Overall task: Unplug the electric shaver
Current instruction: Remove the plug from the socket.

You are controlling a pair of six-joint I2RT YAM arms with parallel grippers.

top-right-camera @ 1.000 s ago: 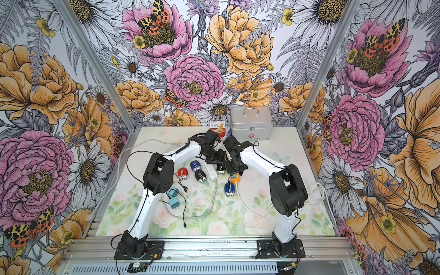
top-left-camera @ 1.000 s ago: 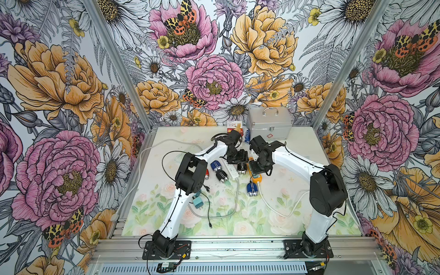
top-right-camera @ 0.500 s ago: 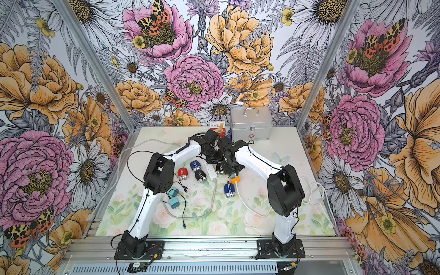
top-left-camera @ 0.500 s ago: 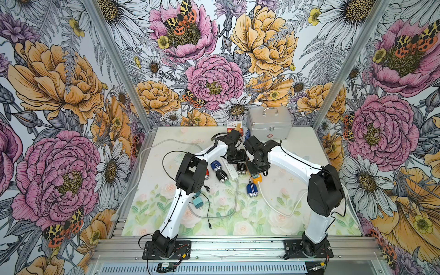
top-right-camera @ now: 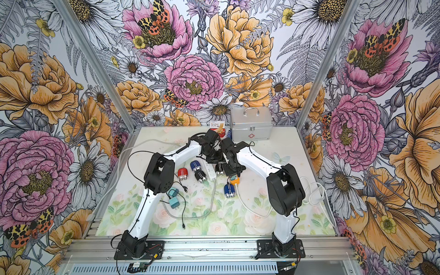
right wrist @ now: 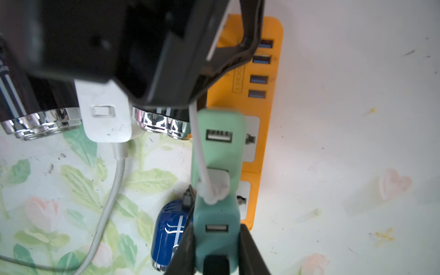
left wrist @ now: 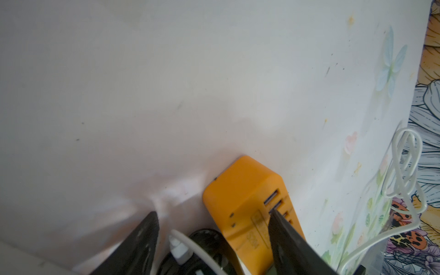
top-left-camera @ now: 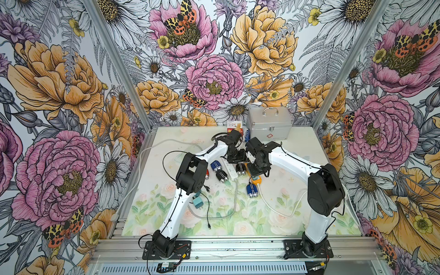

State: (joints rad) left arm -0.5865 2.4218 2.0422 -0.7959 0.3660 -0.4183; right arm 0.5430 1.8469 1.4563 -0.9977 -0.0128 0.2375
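In both top views we see the left gripper [top-left-camera: 235,157] and the right gripper [top-left-camera: 256,169] tip to tip at mid-table. Bare pale tabletop [top-left-camera: 297,140] lies open behind both and on the right gripper's outer side. Farther behind them a ribbed silver metal case [top-right-camera: 251,126] stands at the back edge, lid down, contents hidden. The glossy black shaver [top-left-camera: 241,169] with chrome heads lies just under the left gripper, between a white plastic power strip [top-left-camera: 229,168] and a smooth orange power strip [top-left-camera: 258,180].

From the left wrist, the left gripper's dark fingers [left wrist: 142,238] stand wide apart, astride the black shaver and its white cable [left wrist: 188,242], gripping nothing. One fingertip overlaps the orange power strip's USB ports.

From the right wrist, the right gripper's fingers [right wrist: 252,252] are clamped on a matte mint-green charger plug [right wrist: 221,147] over the orange power strip, with the white cable plugged into the paler green charger next to it. Whether its prongs are seated we cannot tell. A blue shaver [right wrist: 167,228] lies just beside these fingers.
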